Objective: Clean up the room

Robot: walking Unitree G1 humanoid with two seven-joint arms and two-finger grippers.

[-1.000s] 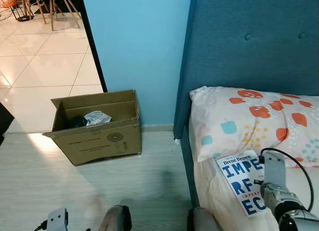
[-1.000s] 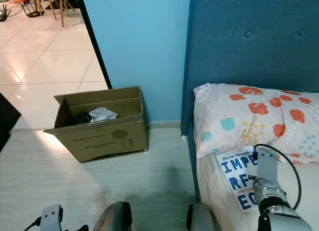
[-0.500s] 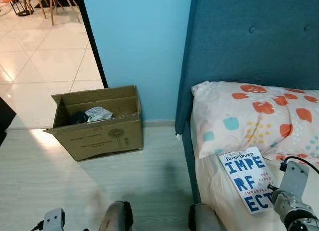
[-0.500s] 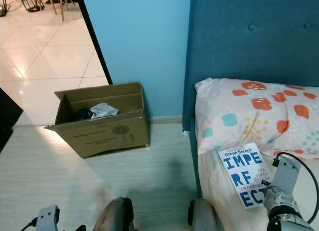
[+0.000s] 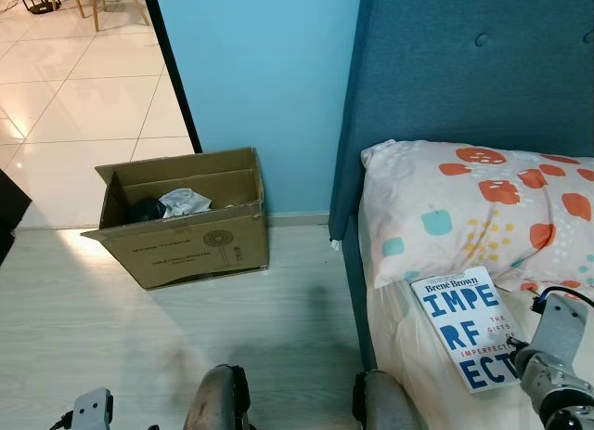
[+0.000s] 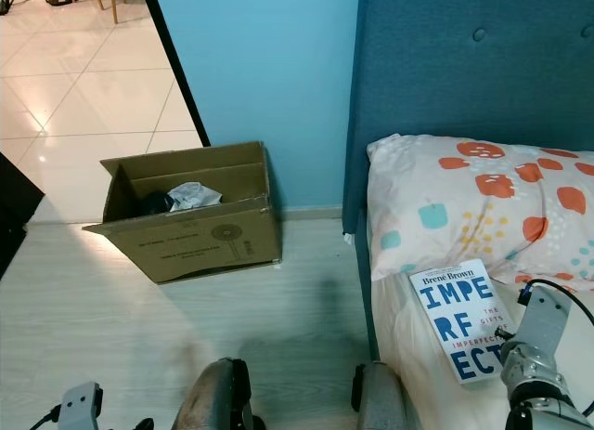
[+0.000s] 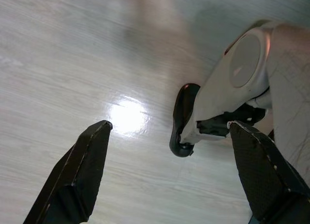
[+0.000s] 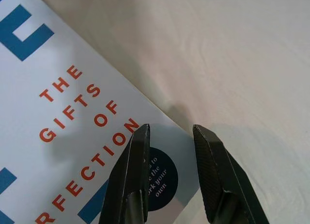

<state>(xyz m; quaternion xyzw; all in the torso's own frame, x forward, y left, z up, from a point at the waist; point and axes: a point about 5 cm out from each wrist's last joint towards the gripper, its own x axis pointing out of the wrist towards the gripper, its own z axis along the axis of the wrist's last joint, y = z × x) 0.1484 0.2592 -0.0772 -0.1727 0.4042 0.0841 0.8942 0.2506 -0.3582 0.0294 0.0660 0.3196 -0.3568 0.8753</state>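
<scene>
At far left, your left gripper (image 7: 167, 173) hangs idle above the pale wood floor (image 5: 111, 328), its fingers (image 7: 77, 175) spread wide and holding nothing (the robot's own foot lies between them in the left wrist view). Next comes the open cardboard box (image 5: 186, 228), standing on the floor against the blue wall (image 5: 260, 77) with some crumpled items already inside, which makes it the likely place for collected things. Right of it rises the teal headboard (image 5: 445, 77), and below that the bed (image 6: 408, 346) carries a patterned pillow (image 5: 473, 207). The book (image 5: 464, 326), white with large blue lettering, lies flat on the sheet just below the pillow's front edge, near the side of the bed. At far right, your right gripper (image 8: 169, 137) is poised at the book's outer corner, its fingers (image 8: 131, 175) narrowly parted and closed on nothing, one over the cover and one over the bare sheet. The step in hand appears to be the approach to picking up the book. The next move probably calls for working one finger under the book's edge, since it lies flush on soft bedding, before you close and lift.
</scene>
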